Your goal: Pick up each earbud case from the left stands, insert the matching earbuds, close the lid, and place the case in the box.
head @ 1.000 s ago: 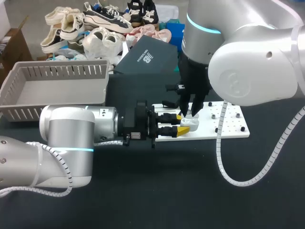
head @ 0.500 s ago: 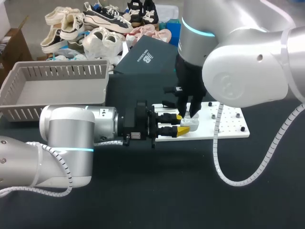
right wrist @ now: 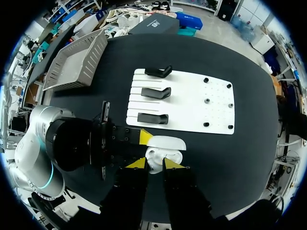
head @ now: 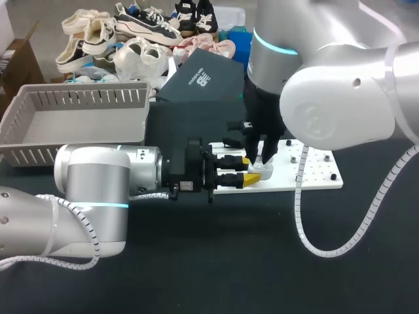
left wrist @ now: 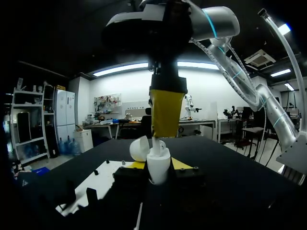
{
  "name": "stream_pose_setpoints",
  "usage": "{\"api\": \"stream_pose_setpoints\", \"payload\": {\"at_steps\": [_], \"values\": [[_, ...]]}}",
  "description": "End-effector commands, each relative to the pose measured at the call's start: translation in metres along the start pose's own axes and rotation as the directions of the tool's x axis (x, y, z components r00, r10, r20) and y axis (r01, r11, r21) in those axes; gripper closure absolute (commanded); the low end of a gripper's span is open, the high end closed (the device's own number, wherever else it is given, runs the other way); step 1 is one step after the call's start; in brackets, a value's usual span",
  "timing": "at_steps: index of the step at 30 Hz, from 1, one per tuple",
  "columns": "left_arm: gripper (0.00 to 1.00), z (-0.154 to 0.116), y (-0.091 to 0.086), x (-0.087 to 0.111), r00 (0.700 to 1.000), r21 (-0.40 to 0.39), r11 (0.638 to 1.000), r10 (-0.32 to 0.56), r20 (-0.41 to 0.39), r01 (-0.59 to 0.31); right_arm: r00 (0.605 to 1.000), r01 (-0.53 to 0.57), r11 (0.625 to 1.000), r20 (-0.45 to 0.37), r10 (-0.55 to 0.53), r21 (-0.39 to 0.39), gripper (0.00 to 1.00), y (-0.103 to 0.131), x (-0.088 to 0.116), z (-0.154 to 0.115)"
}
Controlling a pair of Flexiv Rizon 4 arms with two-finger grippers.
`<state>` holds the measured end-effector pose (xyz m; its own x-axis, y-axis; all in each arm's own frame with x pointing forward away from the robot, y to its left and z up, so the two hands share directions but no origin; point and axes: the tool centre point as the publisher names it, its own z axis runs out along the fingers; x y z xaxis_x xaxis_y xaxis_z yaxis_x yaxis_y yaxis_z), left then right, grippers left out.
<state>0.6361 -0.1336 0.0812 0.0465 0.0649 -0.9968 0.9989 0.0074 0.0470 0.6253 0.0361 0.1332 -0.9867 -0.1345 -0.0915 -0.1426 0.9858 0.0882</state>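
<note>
Left claw clamps open case, right claw just above

The white earbud case stands upright with its lid open, over the near left part of the white board. 3 black stands occupy the board's left half. The grey box sits at the far left.

pale logo on dark box, legible as New Balance
</note>
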Motion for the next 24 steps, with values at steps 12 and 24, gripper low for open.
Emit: {"api": "stream_pose_setpoints", "payload": {"at_steps": [12, 24], "values": [[1.0, 0.0001, -0.0017, 0.0, 1.0, -0.006, 1.0, 0.002, 0.0, -0.002, 1.0, -0.008, 1.0, 0.009, 0.008, -0.002, 1.0, 0.0008, -0.0043, 0.006], [1.0, 0.0001, -0.0017, 0.0, 1.0, -0.006, 1.0, 0.002, 0.0, -0.002, 1.0, -0.012, 1.0, 0.002, 0.012, -0.007, 1.0, 0.0017, -0.0039, 0.0093]]}}
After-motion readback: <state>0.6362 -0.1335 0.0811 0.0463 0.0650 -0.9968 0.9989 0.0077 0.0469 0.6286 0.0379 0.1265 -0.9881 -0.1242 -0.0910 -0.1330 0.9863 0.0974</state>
